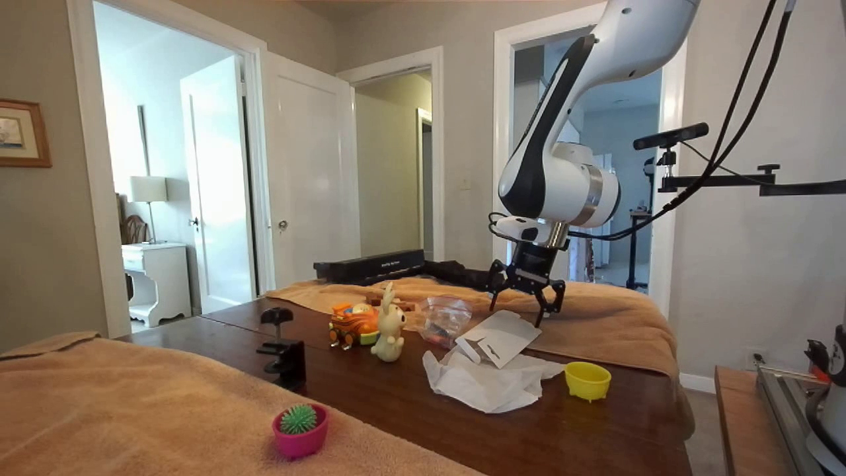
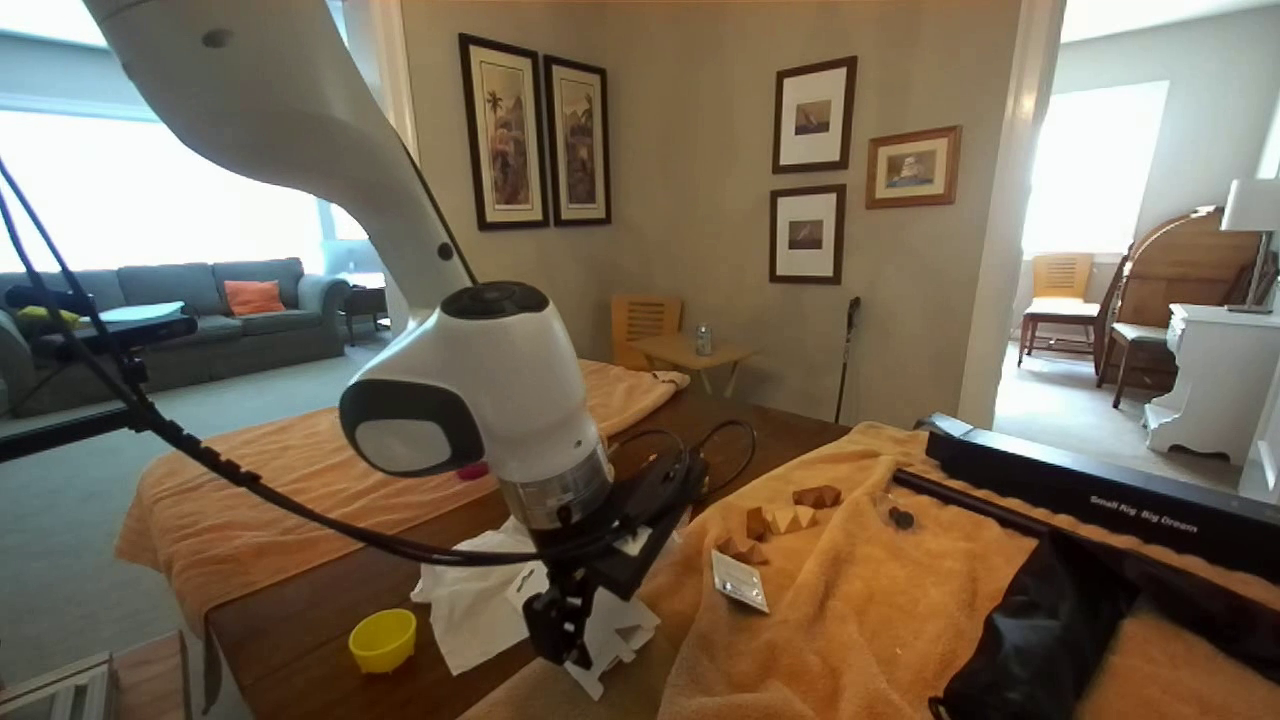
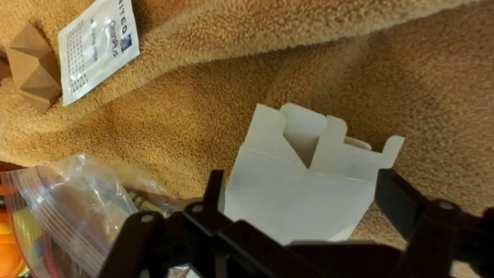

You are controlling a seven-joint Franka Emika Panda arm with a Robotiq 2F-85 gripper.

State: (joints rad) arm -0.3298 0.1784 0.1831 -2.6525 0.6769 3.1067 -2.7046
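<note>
My gripper stands open, pointing down over an opened white cardboard box. In the wrist view its dark fingers stand on either side of the box; I cannot tell whether either one touches it. An exterior view shows the gripper at the far side of the box, which leans on crumpled white paper. Its lower end is hidden behind the gripper body in the wrist view. To its left there lies a clear zip bag with small items inside, a crayon-like piece among them.
Nearby are a yellow cup, a pale rabbit figure, an orange toy car and a black clamp. A pink bowl holds a green spiky ball. Wooden pieces and a wipe packet lie on the towel.
</note>
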